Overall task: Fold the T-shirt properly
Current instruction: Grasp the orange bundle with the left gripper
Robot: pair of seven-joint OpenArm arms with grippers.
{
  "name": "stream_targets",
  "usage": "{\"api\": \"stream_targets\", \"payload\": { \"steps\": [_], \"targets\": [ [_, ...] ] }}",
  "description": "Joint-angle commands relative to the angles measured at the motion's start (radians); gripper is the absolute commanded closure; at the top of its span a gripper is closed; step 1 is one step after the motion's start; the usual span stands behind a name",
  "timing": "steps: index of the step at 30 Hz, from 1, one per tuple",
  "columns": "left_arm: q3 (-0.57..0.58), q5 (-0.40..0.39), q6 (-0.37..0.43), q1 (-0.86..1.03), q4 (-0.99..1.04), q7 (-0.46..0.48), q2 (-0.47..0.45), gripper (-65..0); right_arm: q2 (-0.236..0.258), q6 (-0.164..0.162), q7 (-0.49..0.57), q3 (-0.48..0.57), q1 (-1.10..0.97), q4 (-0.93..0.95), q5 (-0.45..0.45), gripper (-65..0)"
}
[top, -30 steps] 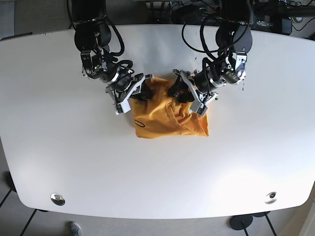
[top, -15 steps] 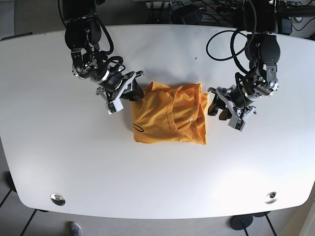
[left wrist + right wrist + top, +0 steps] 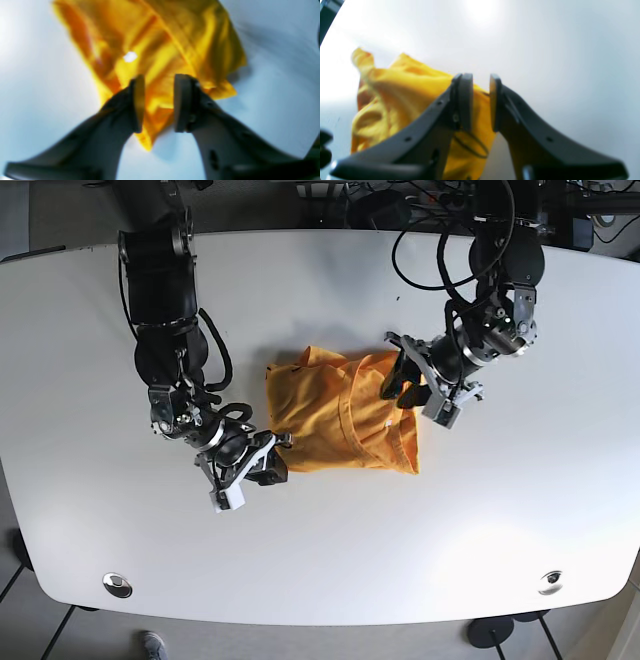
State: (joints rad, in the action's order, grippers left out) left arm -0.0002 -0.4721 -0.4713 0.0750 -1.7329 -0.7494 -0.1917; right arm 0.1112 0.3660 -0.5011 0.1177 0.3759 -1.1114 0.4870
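The orange T-shirt lies in a rumpled, roughly square bundle mid-table. My left gripper is at its upper right edge. In the left wrist view that gripper is open, with a corner of the T-shirt showing through the gap and beyond it. My right gripper sits at the shirt's lower left corner. In the right wrist view this gripper is narrowly open, a fold of the T-shirt showing between and behind the fingers. Both wrist views are blurred.
The white table reaches to all sides of the shirt. Two round metal fittings sit near the front edge. Cables and dark equipment crowd the back edge behind both arms.
The right arm swung from the shirt's upper left down to its lower left corner. The left arm came back in from the right to the shirt's upper right edge.
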Motion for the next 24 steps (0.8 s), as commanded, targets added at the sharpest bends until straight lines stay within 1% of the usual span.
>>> {"api": "stream_targets", "payload": {
  "steps": [1, 3, 6, 9, 11, 14, 16, 17, 20, 22, 24],
  "targets": [
    [0.002, -0.014, 0.001, -0.011, 0.038, 0.026, -0.007, -8.3, 0.003, 0.006, 0.066, 0.047, 0.068, 0.073, 0.014, -10.8],
    [0.002, -0.015, 0.001, -0.016, 0.092, 0.027, -0.005, -7.6, 0.006, 0.006, 0.124, 0.099, 0.093, 0.156, 0.014, -10.8],
    [0.001, -0.015, 0.001, -0.02, 0.136, 0.029, -0.005, -7.5, 0.006, 0.006, 0.213, 0.112, 0.093, 0.242, 0.014, -10.8],
    [0.001, -0.015, 0.001, -0.076, 0.187, 0.029, -0.007, -7.5, 0.011, 0.008, 0.249, 0.112, 0.085, 0.29, 0.014, -10.8],
    [0.001, -0.015, 0.001, -0.126, 0.25, 0.029, -0.015, -7.6, 0.034, 0.008, 0.25, 0.112, 0.051, 0.287, 0.016, -10.8],
    [0.002, -0.014, -0.002, -0.228, 0.374, 0.031, -0.033, -8.1, 0.048, 0.008, 0.25, 0.107, -0.01, 0.231, 0.014, -10.8],
    [0.007, -0.014, -0.005, -0.301, 0.48, 0.063, -0.039, -8.2, 0.068, 0.008, 0.252, 0.106, -0.061, 0.192, 0.019, -10.8],
    [0.038, -0.014, -0.005, -0.36, 0.566, 0.107, -0.042, -8.2, 0.068, 0.008, 0.25, 0.106, -0.099, 0.15, 0.017, -10.8],
    [0.118, -0.014, -0.005, -0.479, 0.721, 0.172, -0.065, -8.2, 0.072, 0.0, 0.249, 0.106, -0.193, 0.058, 0.016, -10.8],
    [0.153, -0.015, -0.005, -0.538, 0.793, 0.202, -0.067, -8.2, 0.072, -0.003, 0.247, 0.106, -0.255, -0.012, 0.016, -10.8],
    [0.174, -0.015, -0.004, -0.574, 0.818, 0.213, -0.067, -8.5, 0.072, -0.003, 0.247, 0.11, -0.317, -0.075, 0.016, -10.8]
  ]
}}
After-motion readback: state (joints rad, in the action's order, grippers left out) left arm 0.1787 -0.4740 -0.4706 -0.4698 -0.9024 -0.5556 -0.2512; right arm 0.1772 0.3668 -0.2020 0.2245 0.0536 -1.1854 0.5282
